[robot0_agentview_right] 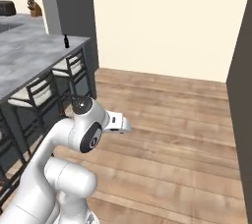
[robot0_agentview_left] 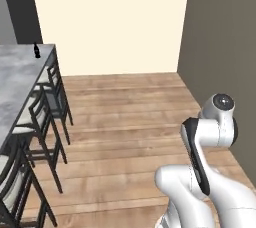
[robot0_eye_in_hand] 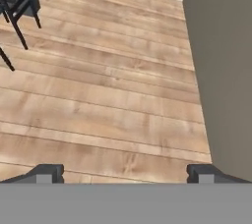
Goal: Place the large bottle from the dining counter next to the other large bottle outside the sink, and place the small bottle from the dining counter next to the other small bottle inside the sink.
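The dining counter (robot0_agentview_left: 17, 79) runs along the left, grey-white and veined; in the right base view the dining counter (robot0_agentview_right: 34, 53) lies at the upper left. One slim dark bottle (robot0_agentview_left: 36, 50) stands upright near its far corner, and that bottle (robot0_agentview_right: 66, 41) is too small to tell large from small. My gripper (robot0_eye_in_hand: 125, 174) hangs over bare wooden floor, far right of the counter. It is open wide, with nothing between its fingertips (robot0_eye_in_hand: 47, 173). The sink is out of view.
Dark-framed stools (robot0_agentview_left: 47, 107) with pale seats line the counter's near side, seen too as stools (robot0_agentview_right: 37, 93). A dark grey wall (robot0_agentview_left: 220, 32) closes the right side and a cream wall the back. Open wooden floor (robot0_agentview_left: 130, 117) spreads between. A knife block (robot0_agentview_right: 33, 7) sits on a far counter.
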Controlling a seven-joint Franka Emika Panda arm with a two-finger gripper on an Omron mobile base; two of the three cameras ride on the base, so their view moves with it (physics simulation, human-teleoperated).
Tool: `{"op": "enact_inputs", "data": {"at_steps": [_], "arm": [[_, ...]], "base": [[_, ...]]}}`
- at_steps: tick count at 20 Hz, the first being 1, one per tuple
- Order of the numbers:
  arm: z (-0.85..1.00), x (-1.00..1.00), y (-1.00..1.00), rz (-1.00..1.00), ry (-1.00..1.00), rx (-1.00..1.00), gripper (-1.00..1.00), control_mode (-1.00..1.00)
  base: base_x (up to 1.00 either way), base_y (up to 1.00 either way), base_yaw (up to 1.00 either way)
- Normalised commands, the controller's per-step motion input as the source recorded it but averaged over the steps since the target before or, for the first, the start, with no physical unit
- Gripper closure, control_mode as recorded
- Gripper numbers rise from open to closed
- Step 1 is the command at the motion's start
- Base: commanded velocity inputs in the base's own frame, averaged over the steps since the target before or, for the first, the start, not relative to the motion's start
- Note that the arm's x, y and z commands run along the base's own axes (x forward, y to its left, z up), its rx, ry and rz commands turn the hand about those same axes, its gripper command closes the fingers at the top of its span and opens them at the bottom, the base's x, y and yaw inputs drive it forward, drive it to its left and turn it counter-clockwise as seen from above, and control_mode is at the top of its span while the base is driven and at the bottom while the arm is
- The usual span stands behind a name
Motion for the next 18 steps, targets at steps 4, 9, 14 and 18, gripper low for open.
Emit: {"op": "enact_inputs", "data": {"at_steps": [4,9,14,18], "arm": [[0.00,0.00,0.00,0.00,0.00,0.00,-1.00,1.00],[0.00,0.00,0.00,0.00,0.00,0.00,-1.00,1.00],[0.00,0.00,0.00,0.00,0.00,0.00,-1.00,1.00],[0.00,0.00,0.00,0.00,0.00,0.00,-1.00,1.00]], "base": [[1.00,-0.26,-0.03],[1.00,-0.25,-0.02],[1.00,-0.25,-0.02],[1.00,-0.25,-0.02]]}}
